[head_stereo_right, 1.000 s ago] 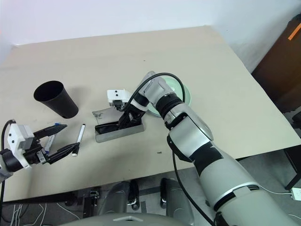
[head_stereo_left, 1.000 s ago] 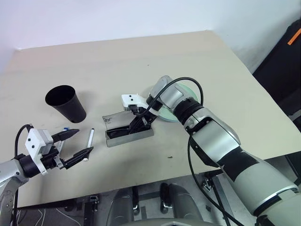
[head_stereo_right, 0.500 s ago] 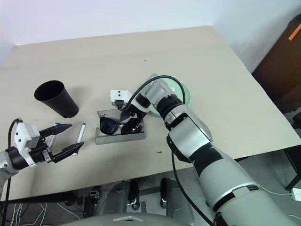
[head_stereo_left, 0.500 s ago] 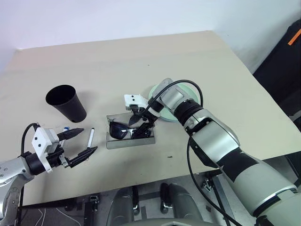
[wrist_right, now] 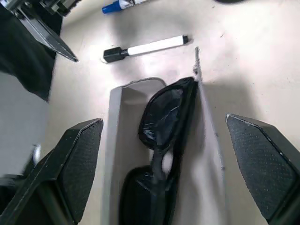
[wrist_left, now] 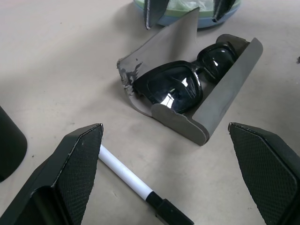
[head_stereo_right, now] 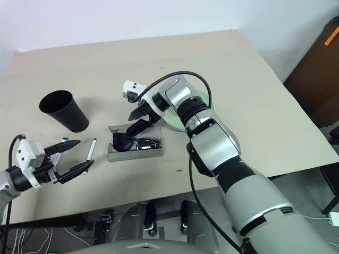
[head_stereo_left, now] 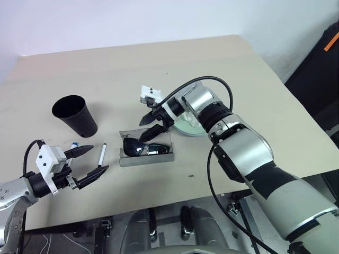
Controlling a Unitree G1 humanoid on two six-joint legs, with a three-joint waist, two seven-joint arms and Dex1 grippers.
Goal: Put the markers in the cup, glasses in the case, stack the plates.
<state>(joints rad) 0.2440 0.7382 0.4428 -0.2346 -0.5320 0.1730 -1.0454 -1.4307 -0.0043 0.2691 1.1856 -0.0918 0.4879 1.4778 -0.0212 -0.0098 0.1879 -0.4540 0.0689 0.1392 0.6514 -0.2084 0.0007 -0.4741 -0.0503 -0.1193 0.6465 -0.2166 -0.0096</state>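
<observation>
The black glasses (head_stereo_left: 144, 148) lie inside the open grey case (head_stereo_left: 146, 159), whose lid (wrist_left: 173, 47) stands up on the far side. My right gripper (head_stereo_left: 151, 126) hovers open just above the glasses, touching nothing. The black cup (head_stereo_left: 74, 115) stands upright to the left. A black-capped marker (head_stereo_left: 101, 154) and a blue-capped marker (head_stereo_left: 74, 144) lie on the table in front of the cup. My left gripper (head_stereo_left: 91, 161) is open and empty, low beside the markers. A mint green plate sits on a light blue one (head_stereo_left: 186, 127) behind the case, partly hidden by my right arm.
The beige table (head_stereo_left: 228, 79) has open room at the back and on the right. Its front edge runs close below the case and the left gripper. A dark cabinet (head_stereo_left: 323, 69) stands beyond the right edge.
My right gripper, shut on the glasses low in the case a second ago, has opened and risen away. The glasses now rest in the case. The left gripper stayed put.
</observation>
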